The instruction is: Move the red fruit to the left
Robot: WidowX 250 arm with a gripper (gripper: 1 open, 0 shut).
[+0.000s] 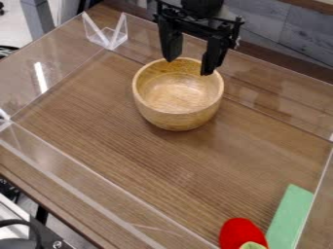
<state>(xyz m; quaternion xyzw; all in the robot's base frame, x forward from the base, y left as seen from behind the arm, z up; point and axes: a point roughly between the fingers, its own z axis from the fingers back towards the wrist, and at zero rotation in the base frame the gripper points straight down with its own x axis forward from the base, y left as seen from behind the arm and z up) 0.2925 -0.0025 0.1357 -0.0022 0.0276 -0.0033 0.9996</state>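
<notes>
1. Red and matte, the red fruit [240, 234] sits at the bottom edge of the only view, its lower part cut off by the frame. A pale leafy bit shows on its right side, just beside a flat pale-green block [294, 216] that runs up along the right.
2. Same view, far end of the wooden table [130, 170]: the gripper [194, 56] hangs pointing down with its dark fingers spread wide and nothing between them. It is above the back rim of a wooden bowl [178, 93], well apart from the fruit.
3. Clear acrylic walls [58, 170] fence the work surface, and a small clear bracket [107, 33] stands near the back left corner.
4. Judging the risks:
 - The bowl lies between the claw and the fruit, so a low, straight approach could clip the bowl's rim and shove it.
 - The fruit is rounded, so a grip off its middle might squirt it sideways or into the near wall.
 - The green block is so close on the right that one finger could land on it, tilting the grasp or dragging the block along.
 - Carrying the fruit left at low height could knock the near wall.
</notes>
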